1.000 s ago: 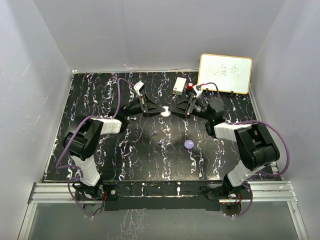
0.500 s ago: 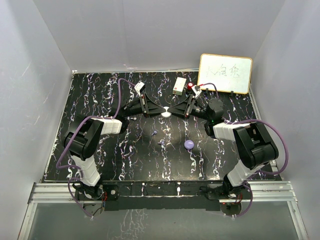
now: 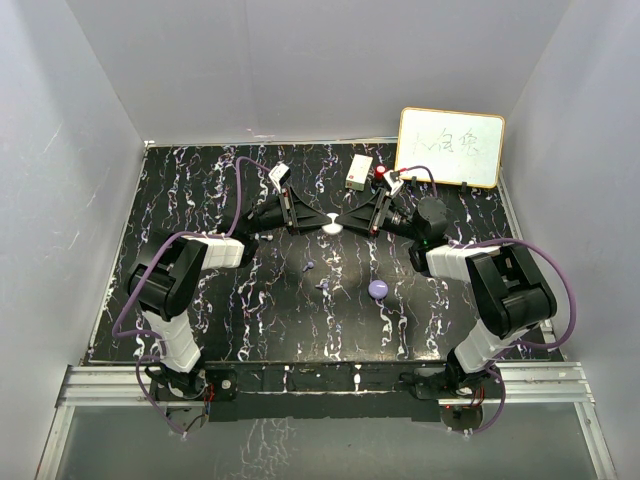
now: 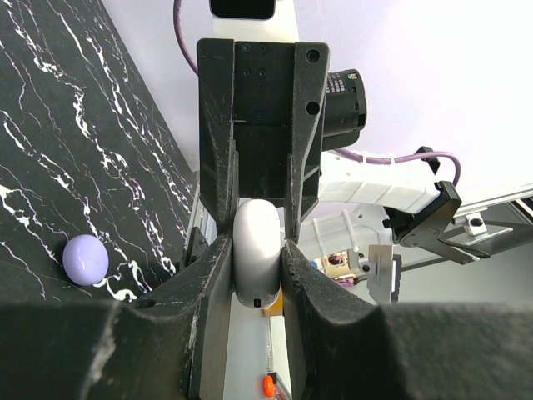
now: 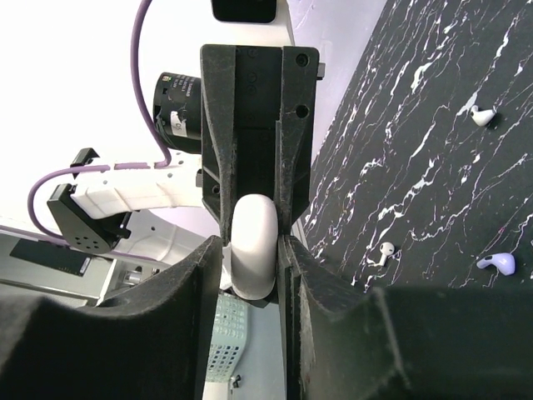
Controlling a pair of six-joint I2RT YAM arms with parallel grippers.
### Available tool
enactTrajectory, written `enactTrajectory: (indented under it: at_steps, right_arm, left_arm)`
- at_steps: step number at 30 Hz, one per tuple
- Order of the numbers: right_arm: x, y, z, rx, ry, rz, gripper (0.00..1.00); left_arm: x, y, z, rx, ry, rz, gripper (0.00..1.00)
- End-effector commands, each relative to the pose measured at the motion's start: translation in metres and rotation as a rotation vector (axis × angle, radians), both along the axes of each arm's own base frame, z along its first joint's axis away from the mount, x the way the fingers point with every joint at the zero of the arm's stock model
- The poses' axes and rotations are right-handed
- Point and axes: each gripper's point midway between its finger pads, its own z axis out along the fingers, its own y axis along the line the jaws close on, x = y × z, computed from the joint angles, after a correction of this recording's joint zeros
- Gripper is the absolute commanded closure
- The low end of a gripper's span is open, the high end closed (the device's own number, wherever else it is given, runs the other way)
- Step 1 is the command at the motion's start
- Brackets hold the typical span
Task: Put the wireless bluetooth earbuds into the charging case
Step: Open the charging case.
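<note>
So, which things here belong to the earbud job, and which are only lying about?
For the job: one earbud, second earbud, white charging case gripped by left fingers, right fingers still closing around it.
Lying about: round lilac puck, white box, whiteboard.

My left arm (image 3: 215, 250) and right arm (image 3: 450, 258) reach inward, tip to tip. Left jaws clamp the charging case (image 3: 331, 227) and right jaws are still closing around its opposite end.
</note>
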Motion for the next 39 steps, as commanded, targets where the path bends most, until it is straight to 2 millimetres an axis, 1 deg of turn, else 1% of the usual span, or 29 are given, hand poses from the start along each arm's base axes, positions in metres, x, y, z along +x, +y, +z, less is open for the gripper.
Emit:
enactTrajectory:
  at_steps: [1,3,6,16,22,31,39]
  right_arm:
    - [-0.0052,0.0016,0.0174,0.039,-0.092,0.019,0.68]
    - [-0.0055,0.0012,0.0171,0.043,-0.088,0.019,0.65]
    - [-0.0058,0.0011,0.0178,0.048,-0.088,0.02,0.65]
    - [-0.0071,0.0009,0.0165,0.054,-0.084,0.022,0.69]
    - [-0.0072,0.0001,0.0169,0.063,-0.083,0.024,0.69]
    - [-0.0075,-0.0034,0.0155,0.076,-0.073,0.021,0.66]
    - [-0.0062,-0.0065,0.0122,0.079,-0.064,0.013,0.64]
  left_arm:
    - [-0.0033,-0.0011,0.0207,-0.036,-0.092,-0.016,1.0]
    - [-0.0035,-0.001,0.0204,-0.036,-0.091,-0.016,1.0]
    - [-0.0039,-0.0009,0.0204,-0.036,-0.09,-0.017,1.0]
    - [-0.0053,-0.0006,0.0203,-0.034,-0.09,-0.022,1.0]
    - [-0.0063,-0.0003,0.0208,-0.034,-0.09,-0.024,1.0]
    - [-0.0067,0.0,0.0218,-0.035,-0.091,-0.024,1.0]
    - [-0.0072,-0.0001,0.0226,-0.034,-0.093,-0.026,1.0]
